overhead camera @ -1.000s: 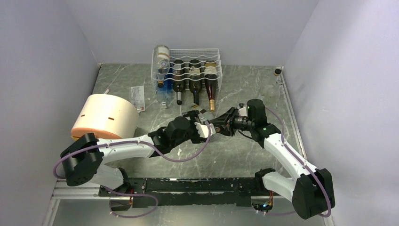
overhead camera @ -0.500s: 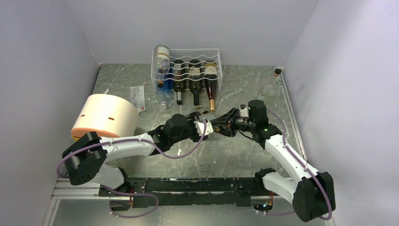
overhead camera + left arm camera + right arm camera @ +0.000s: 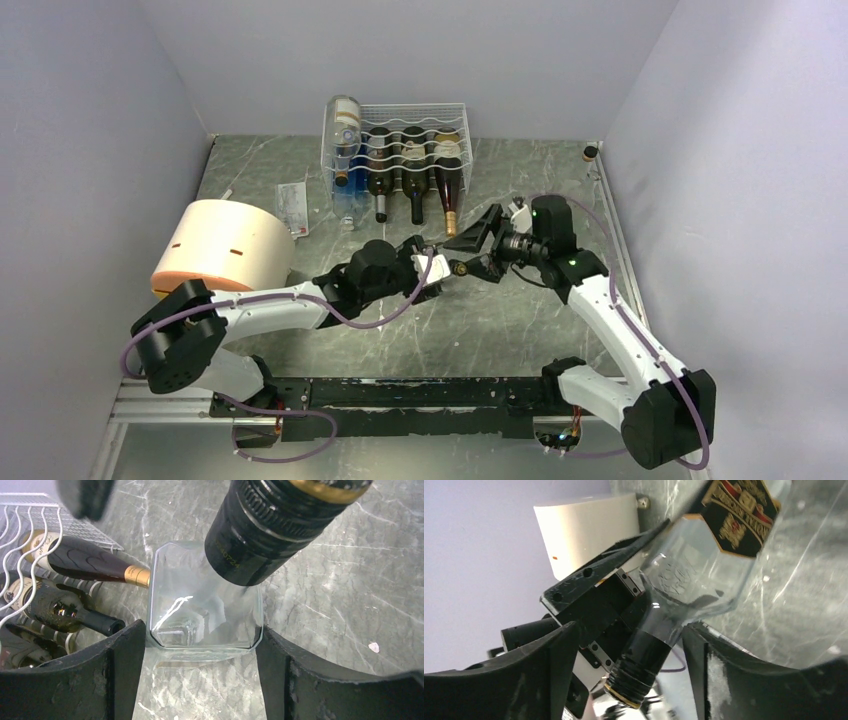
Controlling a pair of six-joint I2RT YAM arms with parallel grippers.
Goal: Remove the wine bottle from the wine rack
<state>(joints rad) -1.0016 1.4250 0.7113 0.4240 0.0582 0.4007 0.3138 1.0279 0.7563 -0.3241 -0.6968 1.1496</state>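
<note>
The wine bottle (image 3: pixel 205 615) is off the wine rack (image 3: pixel 455 115), out over the table (image 3: pixel 520 320) between the 2 hands. The left hand (image 3: pixel 201 634) clamps its clear square body, 1 finger against each side. The bottle's long axis runs roughly upright, with the black cap pointing up between the right hand's fingers. That hand's fingers are spread clear of the neck, so it looks free to back away.

In front of the rack (image 3: pixel 405 150), the left gripper (image 3: pixel 430 268) holds a clear bottle (image 3: pixel 455 267), its cap toward the right gripper (image 3: pixel 466 254), whose jaws stand spread.
</note>
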